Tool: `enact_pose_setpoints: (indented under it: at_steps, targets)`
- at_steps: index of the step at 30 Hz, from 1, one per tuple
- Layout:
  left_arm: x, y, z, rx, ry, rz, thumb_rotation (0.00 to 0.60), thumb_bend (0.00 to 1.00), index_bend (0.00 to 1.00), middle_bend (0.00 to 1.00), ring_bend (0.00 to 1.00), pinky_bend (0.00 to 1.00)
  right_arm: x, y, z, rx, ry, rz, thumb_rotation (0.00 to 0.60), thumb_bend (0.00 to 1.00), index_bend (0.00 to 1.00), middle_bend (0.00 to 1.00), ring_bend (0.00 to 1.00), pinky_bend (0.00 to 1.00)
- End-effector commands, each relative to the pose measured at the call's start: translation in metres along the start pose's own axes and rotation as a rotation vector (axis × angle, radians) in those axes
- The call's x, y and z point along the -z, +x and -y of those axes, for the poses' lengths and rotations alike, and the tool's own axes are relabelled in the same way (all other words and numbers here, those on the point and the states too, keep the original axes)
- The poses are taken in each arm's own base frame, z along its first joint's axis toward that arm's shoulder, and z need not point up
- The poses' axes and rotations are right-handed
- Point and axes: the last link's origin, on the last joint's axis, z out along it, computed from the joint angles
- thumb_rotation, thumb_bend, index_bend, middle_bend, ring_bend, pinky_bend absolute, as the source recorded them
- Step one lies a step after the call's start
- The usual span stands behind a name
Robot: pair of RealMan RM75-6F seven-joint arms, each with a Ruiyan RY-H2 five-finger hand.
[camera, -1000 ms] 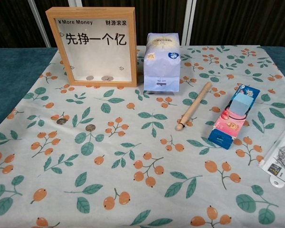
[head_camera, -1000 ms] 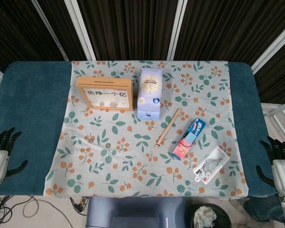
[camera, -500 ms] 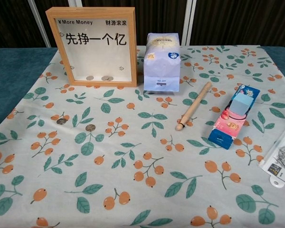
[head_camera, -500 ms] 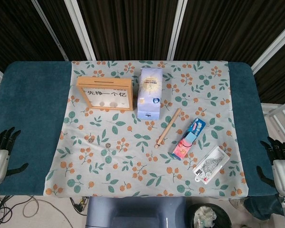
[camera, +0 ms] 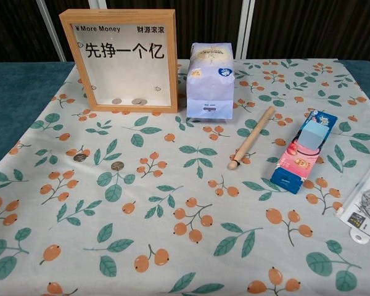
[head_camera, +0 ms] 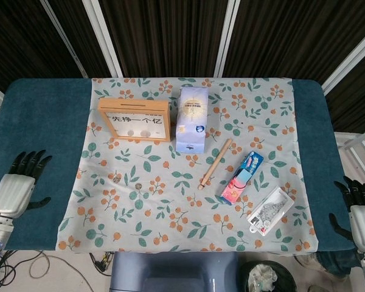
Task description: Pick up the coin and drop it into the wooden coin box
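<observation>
Left hand point(head_camera: 15, 187) hovers with fingers spread, holding nothing — two coins point(camera: 116, 165) lie on the cloth point(head_camera: 170, 207) well to its right, the box point(head_camera: 134, 120) beyond them. Right hand point(head_camera: 359, 213) likewise splayed, far from both.

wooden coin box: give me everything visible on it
The wooden coin box is a light wood frame with a clear front pane over a white back, standing upright at the far left of the floral cloth. The pane carries "More Money" and large Chinese characters in black print. A dark slot runs along its top edge in the head view. A few coins already lie at the bottom inside. Nothing touches it; the pale blue bag stands apart to its right.
</observation>
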Motion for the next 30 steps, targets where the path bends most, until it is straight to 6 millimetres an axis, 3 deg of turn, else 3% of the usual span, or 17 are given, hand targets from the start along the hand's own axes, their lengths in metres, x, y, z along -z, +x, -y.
enact_pose_setpoints:
  at_steps: [1,5,14,30]
  targets:
    - [-0.047,0.011,-0.016,-0.075,-0.083,0.028,0.600,0.09,0.10,0.00,0.00,0.00,0.000,0.000,0.000,0.000,-0.001,-0.001,0.600,0.44,0.15,0.07,0.01,0.00]
    - [-0.073,-0.001,-0.034,-0.085,-0.122,0.071,0.600,0.09,0.14,0.00,0.00,0.00,0.000,0.001,0.000,0.001,-0.005,-0.003,0.600,0.44,0.15,0.07,0.01,0.00]
    - [-0.101,-0.046,-0.058,-0.046,-0.132,0.232,0.600,0.12,0.23,0.00,0.00,0.00,0.000,0.003,-0.002,-0.005,-0.013,-0.008,0.600,0.44,0.15,0.07,0.01,0.00]
    - [-0.094,-0.079,-0.063,-0.034,-0.171,0.333,0.600,0.28,0.27,0.00,0.00,0.00,0.000,0.004,-0.004,-0.009,-0.026,-0.010,0.600,0.44,0.15,0.07,0.01,0.00]
